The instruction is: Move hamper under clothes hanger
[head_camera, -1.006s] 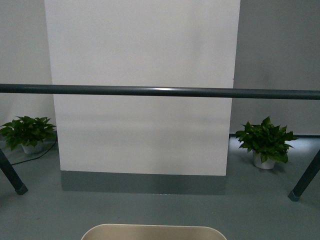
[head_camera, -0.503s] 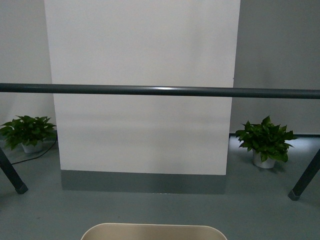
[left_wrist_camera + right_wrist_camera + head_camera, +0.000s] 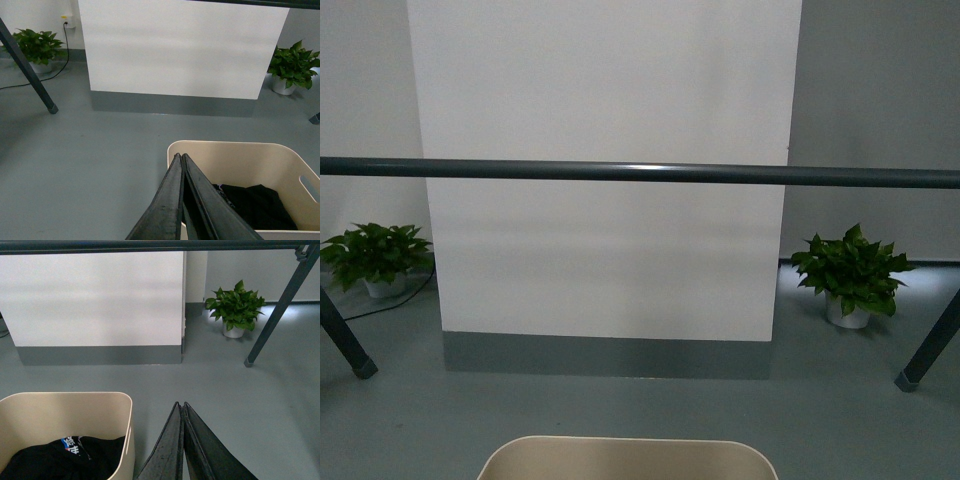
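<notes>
The beige hamper [image 3: 625, 455] shows only its far rim at the bottom of the front view, on the grey floor short of the clothes hanger's dark bar [image 3: 640, 172]. The bar spans the whole view, with slanted legs [image 3: 342, 340] at both sides. Black clothing [image 3: 255, 205] lies inside the hamper [image 3: 235, 150]. My left gripper [image 3: 180, 157] is shut and empty, its tips over the hamper's left rim corner. My right gripper [image 3: 180, 405] is shut and empty, just outside the hamper's right wall [image 3: 127, 435]. The bar [image 3: 150, 245] crosses the top of the right wrist view.
A white panel [image 3: 605, 170] with a grey base stands behind the rack. Potted plants sit on the floor at the left [image 3: 375, 258] and right [image 3: 850, 275]. A black cable [image 3: 47, 77] runs from a wall socket. A rack leg foot [image 3: 248, 362] rests right of the hamper.
The hamper's rim shows higher and larger in the front view. The bar, plants and panel sit slightly higher too. The view has tilted slightly downward.
</notes>
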### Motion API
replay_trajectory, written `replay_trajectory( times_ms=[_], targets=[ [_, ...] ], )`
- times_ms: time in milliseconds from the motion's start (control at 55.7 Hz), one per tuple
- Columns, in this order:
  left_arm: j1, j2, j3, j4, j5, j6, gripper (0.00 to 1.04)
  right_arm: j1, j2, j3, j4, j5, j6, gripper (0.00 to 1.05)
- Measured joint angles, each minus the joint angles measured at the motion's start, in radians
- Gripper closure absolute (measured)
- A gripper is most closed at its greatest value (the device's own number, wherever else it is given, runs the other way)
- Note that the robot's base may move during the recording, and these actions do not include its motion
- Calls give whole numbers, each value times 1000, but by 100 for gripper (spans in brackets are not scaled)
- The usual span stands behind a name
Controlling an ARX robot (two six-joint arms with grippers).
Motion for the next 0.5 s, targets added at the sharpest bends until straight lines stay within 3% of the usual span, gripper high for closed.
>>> replay_trajectory(
  times_ms=[395,431,449,503],
  targets=[
    [0,-119,0,-121,0,0,101,0,-106,0,-105,0,0,103],
    [0,-188,0,-220,2,0,101,0,-143,1,-146,0,0,103],
    [0,-263,0,-271,0,0,101,0,-280,0,-286,-1,0,103],
    [0,-263,0,-271,0,0,101,0,-280,0,-286,-1,0,103]
  ],
)
